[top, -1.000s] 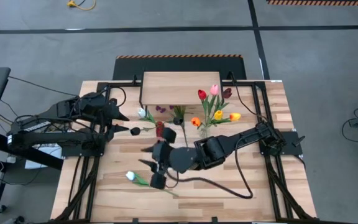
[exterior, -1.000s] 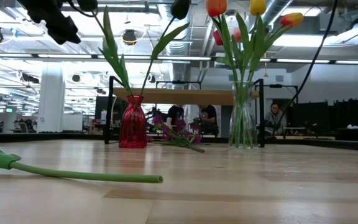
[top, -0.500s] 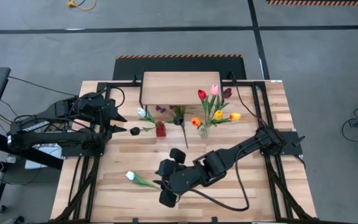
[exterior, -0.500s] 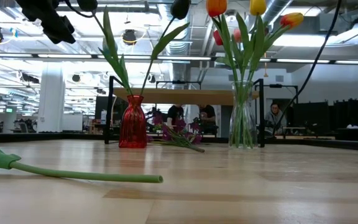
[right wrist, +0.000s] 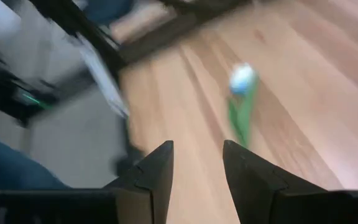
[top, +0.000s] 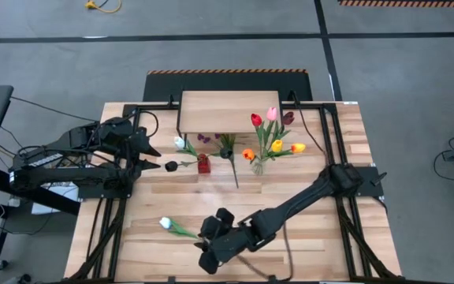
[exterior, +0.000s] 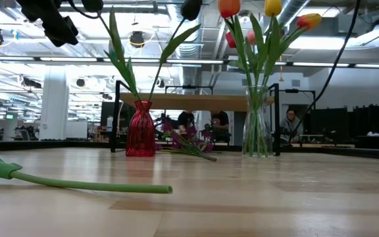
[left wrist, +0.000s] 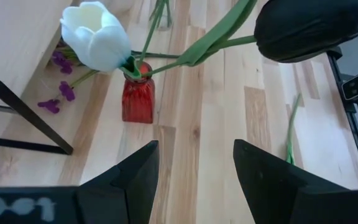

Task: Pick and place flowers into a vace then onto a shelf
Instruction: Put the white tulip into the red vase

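Wooden shelf point(top: 228, 111) at table's point(top: 329, 237) far edge. Well before it, right gripper point(top: 208, 249) with fingers parted, empty, high above table, short of loose white tulip point(top: 166, 224). Left gripper point(top: 150, 155) spread, empty, beside red vase point(top: 202, 163) near shelf.

Floor point(top: 416, 71): grey concrete, black line far side.
Cable point(top: 101, 6): yellow, far left.
People point(exterior: 219, 125): seated in room bkgd, beyond table.
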### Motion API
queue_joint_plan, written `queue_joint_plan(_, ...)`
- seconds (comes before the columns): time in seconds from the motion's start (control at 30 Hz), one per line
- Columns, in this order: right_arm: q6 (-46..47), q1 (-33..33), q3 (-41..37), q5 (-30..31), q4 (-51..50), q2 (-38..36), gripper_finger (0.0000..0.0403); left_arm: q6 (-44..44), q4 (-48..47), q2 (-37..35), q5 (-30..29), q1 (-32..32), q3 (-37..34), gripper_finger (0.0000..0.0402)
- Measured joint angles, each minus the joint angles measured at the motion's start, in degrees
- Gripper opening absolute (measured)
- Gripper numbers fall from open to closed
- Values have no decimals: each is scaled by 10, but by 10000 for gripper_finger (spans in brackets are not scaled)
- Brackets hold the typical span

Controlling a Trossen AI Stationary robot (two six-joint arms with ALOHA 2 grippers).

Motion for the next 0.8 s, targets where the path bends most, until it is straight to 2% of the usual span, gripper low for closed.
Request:
queue_joint_plan(0.23, 1, -8, -1, -47, 40, 94, 131, -1, -2, 0, 16, 0, 0, 195)
queue_joint_plan(0.53, 25, -18, 34, -30, 7, 184, 109, -7, -2, 0, 18, 0, 0, 195)
queue_joint_plan(0.8, 28, -29, 49, -21, -34, 199, 78, -14, -3, 0, 18, 0, 0, 195)
